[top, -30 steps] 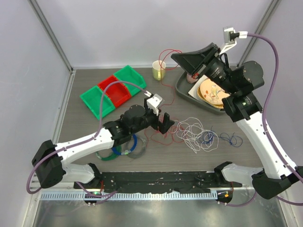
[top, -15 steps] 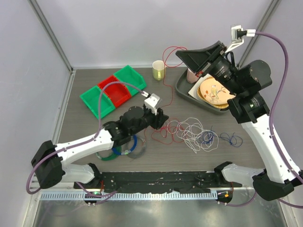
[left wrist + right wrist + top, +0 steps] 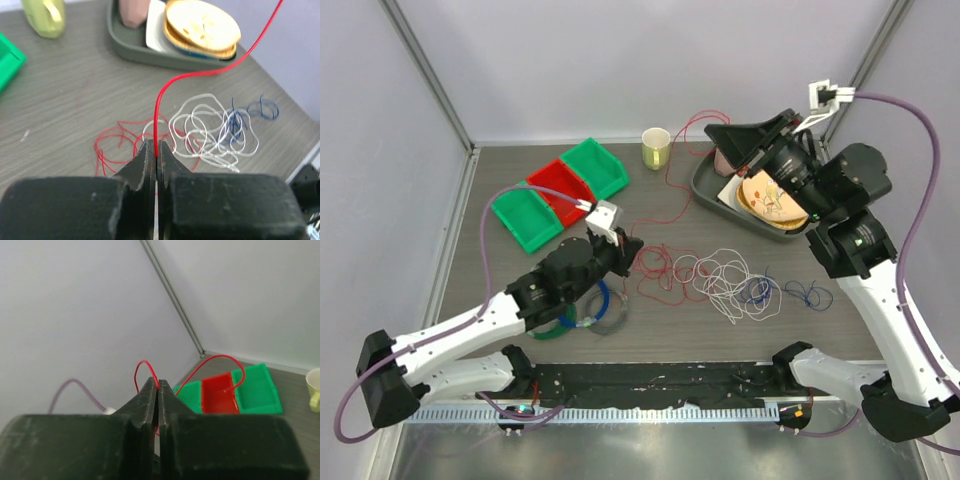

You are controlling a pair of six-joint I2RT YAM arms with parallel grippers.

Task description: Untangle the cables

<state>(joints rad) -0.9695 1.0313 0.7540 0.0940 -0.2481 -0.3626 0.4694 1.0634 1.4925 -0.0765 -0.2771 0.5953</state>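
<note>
A red cable [image 3: 660, 272] lies in loops on the table and rises toward the back right. Its loops overlap a white cable [image 3: 728, 276], which is tangled with a blue cable [image 3: 760, 291]. My left gripper [image 3: 630, 254] is well above the table, left of the tangle, and shut on the red cable [image 3: 159, 107]; in the left wrist view the strand runs up from between the closed tips [image 3: 156, 150]. My right gripper [image 3: 710, 128] is raised at the back near the tray and shut on the same red cable [image 3: 142, 363], which arches out of its tips [image 3: 158, 385].
Green and red bins [image 3: 560, 190] stand at the back left, with a pale yellow cup [image 3: 656, 148] to their right. A grey tray [image 3: 705, 185] with plates and a pink cup is at the back right. Coiled blue and green cables [image 3: 590, 310] lie under my left arm.
My left gripper has closed on the red cable and drawn back to the left. My right arm has shifted right and down, carrying the red cable with it.
</note>
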